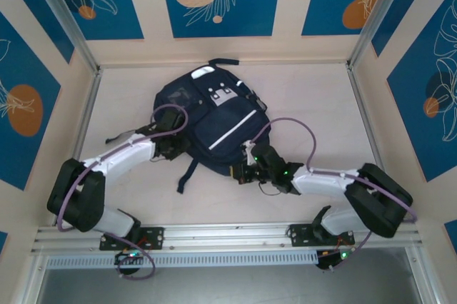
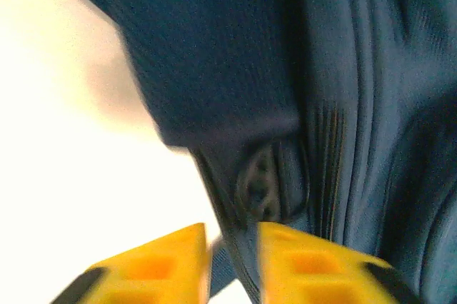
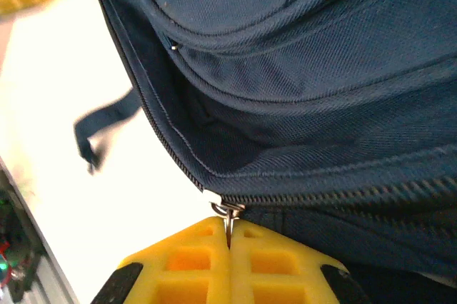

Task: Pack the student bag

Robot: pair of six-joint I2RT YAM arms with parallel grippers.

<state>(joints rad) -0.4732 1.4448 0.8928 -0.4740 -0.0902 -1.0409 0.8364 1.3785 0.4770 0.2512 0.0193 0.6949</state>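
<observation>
Now | right claw (image 3: 230, 230) clenched on zipper pull (image 3: 228, 213) so I can run the zip of the bag (image 1: 214, 129) | left claw (image 2: 232, 240) parted, astride its edge, bracing only loosely, I judge.

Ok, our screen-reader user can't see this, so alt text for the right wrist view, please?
The right gripper, yellow and shut, pinches the metal zipper pull of the navy student bag, whose zip is open to the right of it.
</observation>
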